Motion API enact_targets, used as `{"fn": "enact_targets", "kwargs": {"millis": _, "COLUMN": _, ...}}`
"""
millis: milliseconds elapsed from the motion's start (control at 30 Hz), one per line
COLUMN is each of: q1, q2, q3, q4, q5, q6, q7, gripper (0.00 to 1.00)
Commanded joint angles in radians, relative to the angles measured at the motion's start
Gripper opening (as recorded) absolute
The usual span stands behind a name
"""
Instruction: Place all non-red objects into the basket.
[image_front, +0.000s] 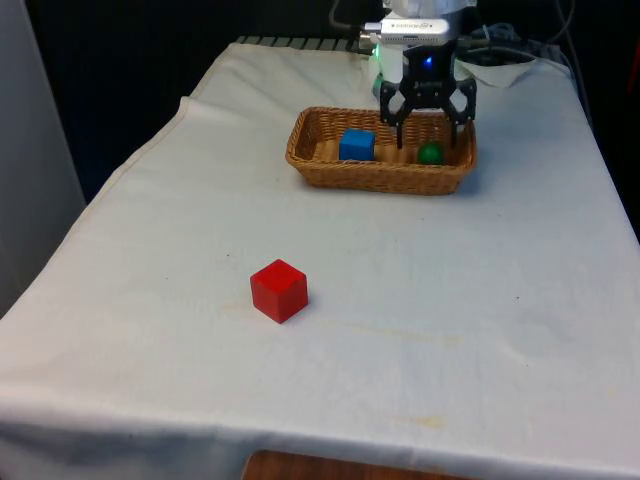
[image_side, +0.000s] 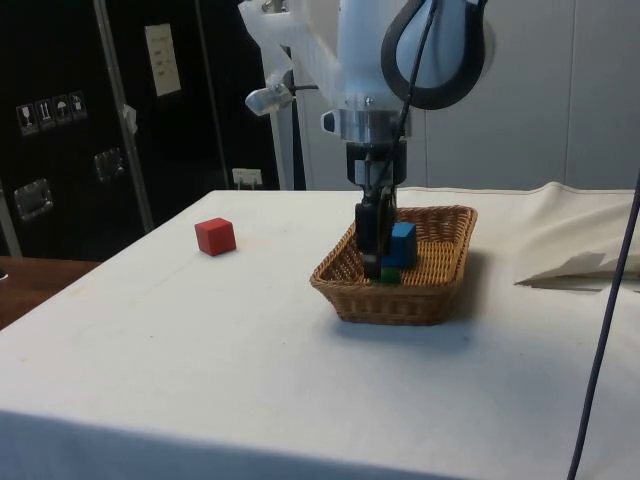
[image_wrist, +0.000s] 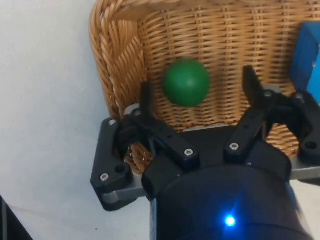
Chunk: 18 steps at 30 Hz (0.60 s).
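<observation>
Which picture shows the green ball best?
The wrist view: the green ball lies in plain sight in the basket, between the open claw fingers. The front view shows it small; in the side view the claw mostly hides it.

I count one wicker basket (image_front: 330, 170) at the far end of the table. Inside it I make out two things: one blue cube (image_front: 356, 144) and one green ball (image_front: 430, 153). One red cube (image_front: 278, 290) sits nearer, on the cloth.
</observation>
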Motion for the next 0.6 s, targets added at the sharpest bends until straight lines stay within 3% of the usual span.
{"fn": "enact_targets", "kwargs": {"millis": 0, "q1": 0.000, "q2": -0.001, "q3": 0.005, "q4": -0.001, "q5": 0.015, "q6": 0.008, "q7": -0.009, "gripper": 0.74}}
{"fn": "enact_targets", "kwargs": {"millis": 67, "q1": 0.000, "q2": 0.000, "q3": 0.005, "q4": -0.001, "q5": 0.015, "q6": 0.009, "q7": -0.009, "gripper": 1.00}}
{"fn": "enact_targets", "kwargs": {"millis": 500, "q1": -0.002, "q2": -0.026, "q3": -0.007, "q4": 0.015, "q5": 0.000, "q6": -0.022, "q7": 0.000, "gripper": 1.00}}
{"fn": "enact_targets", "kwargs": {"millis": 567, "q1": -0.004, "q2": -0.062, "q3": -0.015, "q4": 0.022, "q5": -0.017, "q6": -0.067, "q7": 0.013, "gripper": 1.00}}
